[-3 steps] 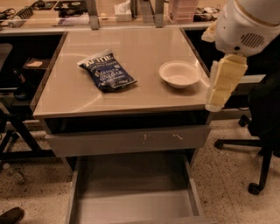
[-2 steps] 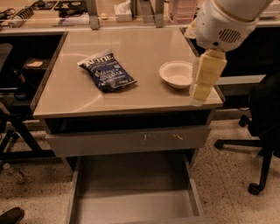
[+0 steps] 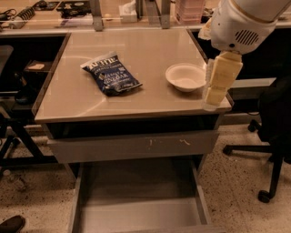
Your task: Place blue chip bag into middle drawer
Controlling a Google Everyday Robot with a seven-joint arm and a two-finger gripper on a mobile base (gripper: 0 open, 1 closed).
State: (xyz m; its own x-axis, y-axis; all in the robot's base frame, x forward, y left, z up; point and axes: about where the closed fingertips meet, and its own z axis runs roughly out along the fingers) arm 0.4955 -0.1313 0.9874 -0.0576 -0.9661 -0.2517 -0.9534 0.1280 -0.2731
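Observation:
The blue chip bag (image 3: 111, 75) lies flat on the left half of the tan tabletop (image 3: 150, 48), white top band toward the back left. The middle drawer (image 3: 136, 216) is pulled open below the table, its flat grey bottom bare. My gripper (image 3: 214, 98) hangs from the white arm (image 3: 238, 20) over the table's right front corner, just right of the white bowl (image 3: 185, 76). It is well to the right of the bag and holds nothing that I can see.
A closed grey drawer front with pale scratches (image 3: 132, 145) sits above the open drawer. A black office chair (image 3: 273, 132) stands at the right. A bench with clutter (image 3: 132, 11) runs along the back. A shoe (image 3: 11, 224) is at the bottom left.
The arm and gripper swung left toward the bowl, then eased slightly back right. The bag, bowl and drawer have not moved.

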